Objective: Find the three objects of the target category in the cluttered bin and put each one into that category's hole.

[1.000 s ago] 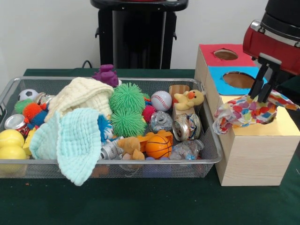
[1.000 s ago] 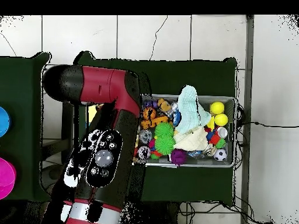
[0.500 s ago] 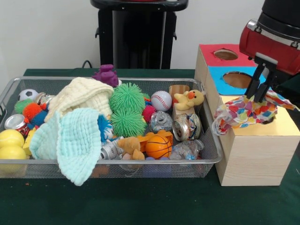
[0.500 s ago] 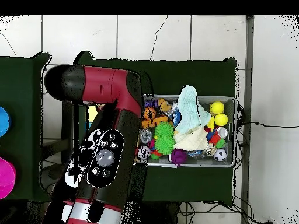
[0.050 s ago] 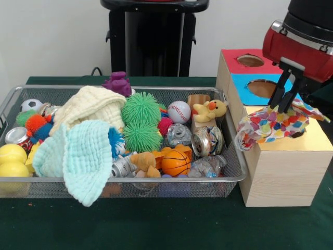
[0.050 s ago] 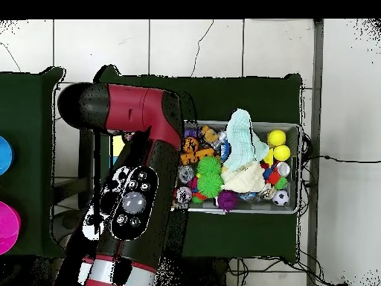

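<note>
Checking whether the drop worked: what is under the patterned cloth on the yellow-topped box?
The patterned cloth drapes the yellow box top below the gripper. A dark edge, probably the hole, shows at its right; the rest is covered.

Red shell [image 5: 291, 49] on the wrist link, capped above by a black cylinder [image 5: 312, 13] with a thin silver band at the seam. Beneath, at 6 o'clock, a pale grey plate [image 5: 291, 65] carrying two slim black fingers [image 5: 277, 96]. From overhead, red upper link [image 6: 138, 112] with rounded black elbow, black forearm panel [image 6: 126, 205] studded with round grey buttons.
</note>
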Controlling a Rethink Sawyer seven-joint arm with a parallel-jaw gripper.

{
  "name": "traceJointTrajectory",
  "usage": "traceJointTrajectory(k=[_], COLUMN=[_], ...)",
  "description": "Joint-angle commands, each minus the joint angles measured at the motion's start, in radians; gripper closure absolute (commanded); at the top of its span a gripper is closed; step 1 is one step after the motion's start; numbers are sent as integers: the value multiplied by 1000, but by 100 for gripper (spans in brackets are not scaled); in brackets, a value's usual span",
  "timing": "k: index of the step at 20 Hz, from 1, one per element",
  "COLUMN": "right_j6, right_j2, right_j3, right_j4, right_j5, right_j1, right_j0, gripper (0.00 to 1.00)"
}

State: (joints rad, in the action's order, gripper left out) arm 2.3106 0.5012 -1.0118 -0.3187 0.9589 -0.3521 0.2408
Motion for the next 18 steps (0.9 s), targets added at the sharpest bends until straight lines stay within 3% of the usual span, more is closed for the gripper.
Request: traceJointTrajectory(k=[1,9,18], right_j6=[168,196,231], right_j2=[-26,-45,-103], right_j3=[-10,-56,-127], right_j4=[30,8,-66], right_j5=[52,22,2], right_j1=[37,34,29], right_j0=[-32,-13,-12], gripper=[100,100,100])
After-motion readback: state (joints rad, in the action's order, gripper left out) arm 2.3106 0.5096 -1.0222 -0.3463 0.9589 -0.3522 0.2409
